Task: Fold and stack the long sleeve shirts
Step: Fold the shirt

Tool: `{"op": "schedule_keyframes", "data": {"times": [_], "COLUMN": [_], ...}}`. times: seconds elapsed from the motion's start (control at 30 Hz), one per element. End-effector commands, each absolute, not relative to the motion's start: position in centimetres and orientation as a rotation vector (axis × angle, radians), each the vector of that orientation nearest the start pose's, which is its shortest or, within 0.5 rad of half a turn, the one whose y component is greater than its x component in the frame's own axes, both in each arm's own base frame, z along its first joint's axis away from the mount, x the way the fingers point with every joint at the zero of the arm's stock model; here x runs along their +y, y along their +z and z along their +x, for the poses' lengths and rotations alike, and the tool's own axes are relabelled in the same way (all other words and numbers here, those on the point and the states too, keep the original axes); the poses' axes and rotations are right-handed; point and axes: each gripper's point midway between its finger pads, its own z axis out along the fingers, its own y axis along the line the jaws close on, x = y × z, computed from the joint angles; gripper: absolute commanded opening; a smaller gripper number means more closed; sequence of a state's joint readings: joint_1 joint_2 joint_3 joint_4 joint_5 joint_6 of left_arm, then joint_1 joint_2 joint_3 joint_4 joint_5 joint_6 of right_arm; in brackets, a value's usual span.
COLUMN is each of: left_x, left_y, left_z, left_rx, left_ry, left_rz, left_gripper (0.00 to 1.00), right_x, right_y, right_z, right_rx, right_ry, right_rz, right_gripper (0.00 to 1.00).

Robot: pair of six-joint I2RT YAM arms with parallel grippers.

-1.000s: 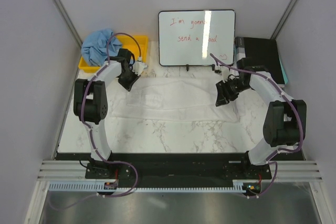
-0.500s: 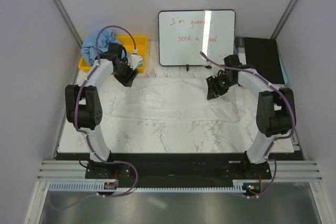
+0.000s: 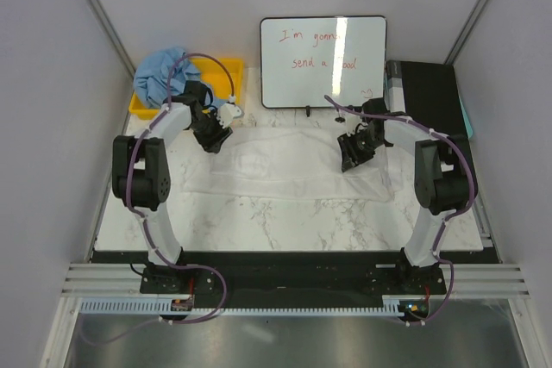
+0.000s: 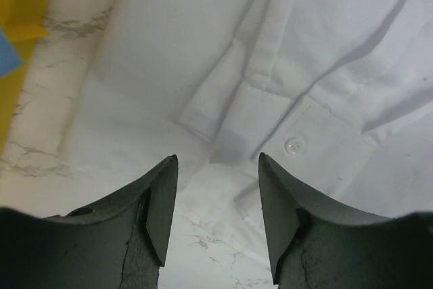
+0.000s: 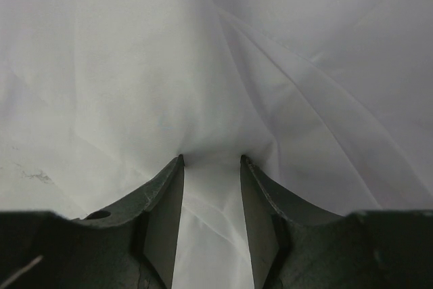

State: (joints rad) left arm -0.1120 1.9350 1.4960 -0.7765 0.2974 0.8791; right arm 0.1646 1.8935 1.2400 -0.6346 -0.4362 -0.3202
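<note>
White shirt [image 3: 285,165] lies spread flat across the table's [image 3: 285,221] far half; the blue shirt [image 3: 159,75] sits bunched in the bin [image 3: 231,71] at the far left. The overhead view places the left gripper [image 3: 214,137] at the white shirt's far-left corner and the right gripper [image 3: 349,157] at its right end. The left wrist view alone shows spread, empty jaws above a buttoned cuff [image 4: 292,145]. The right wrist view alone shows parted jaws pressed into puckered cloth.

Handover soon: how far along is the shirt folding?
Done: nothing stacked yet. In hand: the white shirt lies spread out, left gripper open over its cuff, right gripper pressing open-jawed into the cloth. Left: fold it, then the blue shirt bunched in the yellow bin, and stack both.
</note>
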Motion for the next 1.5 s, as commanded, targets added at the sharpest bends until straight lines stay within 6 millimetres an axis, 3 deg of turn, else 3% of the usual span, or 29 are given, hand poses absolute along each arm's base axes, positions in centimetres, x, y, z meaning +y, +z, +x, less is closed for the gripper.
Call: {"op": "schedule_keyframes", "data": {"times": [0.0,0.17,0.33,0.43,0.57,0.63,0.73,0.77,0.8,0.87,0.9,1.0,1.23,1.33,1.47], "left_x": [-6.5,-5.1,-4.2,-3.9,-6.3,-7.3,-10.0,-11.8,-12.3,-12.7,-12.7,-12.5,-12.4,-12.1,-11.8], "left_y": [2.6,-0.1,-0.5,-0.8,-1.0,0.3,4.0,6.7,8.0,10.1,10.3,9.7,7.2,5.7,4.8], "left_z": [38.4,35.1,32.0,27.7,19.5,17.3,17.6,20.3,21.8,25.4,26.0,27.1,25.6,24.2,22.9], "left_rx": [2.368,2.436,2.464,2.488,2.490,2.491,2.458,2.375,2.350,2.306,2.301,2.235,2.221,2.260,2.295], "left_ry": [-0.238,-0.236,-0.228,-0.248,-0.364,-0.412,-0.557,-0.592,-0.584,-0.536,-0.531,-0.502,-0.494,-0.493,-0.516], "left_rz": [1.517,1.596,1.643,1.709,1.874,1.881,1.787,1.705,1.656,1.592,1.598,1.712,1.803,1.839,1.820], "left_gripper": [0.57,0.56,0.56,0.55,0.55,0.55,0.57,0.56,0.57,0.57,0.57,0.56,0.56,0.55,0.54], "right_x": [11.5,11.8,12.1,12.0,11.3,10.8,9.7,9.5,9.4,9.3,9.3,8.8,7.2,6.4,6.4], "right_y": [1.1,2.5,5.6,7.7,9.3,9.6,9.6,9.5,9.3,9.2,8.7,7.3,3.7,1.8,0.7], "right_z": [34.5,34.7,34.9,34.7,34.0,33.4,32.6,32.4,31.9,31.4,30.8,30.2,30.2,31.6,34.8], "right_rx": [2.691,2.659,2.614,2.574,2.558,2.573,2.600,2.606,2.622,2.628,2.646,2.697,2.782,2.798,2.770], "right_ry": [0.511,0.512,0.526,0.508,0.474,0.458,0.423,0.417,0.422,0.423,0.431,0.411,0.307,0.225,0.183], "right_rz": [-0.781,-0.808,-0.816,-0.833,-0.852,-0.850,-0.835,-0.828,-0.827,-0.825,-0.830,-0.838,-0.874,-0.898,-0.897], "right_gripper": [0.48,0.53,0.57,0.58,0.59,0.59,0.58,0.57,0.57,0.57,0.57,0.54,0.52,0.50,0.50]}}
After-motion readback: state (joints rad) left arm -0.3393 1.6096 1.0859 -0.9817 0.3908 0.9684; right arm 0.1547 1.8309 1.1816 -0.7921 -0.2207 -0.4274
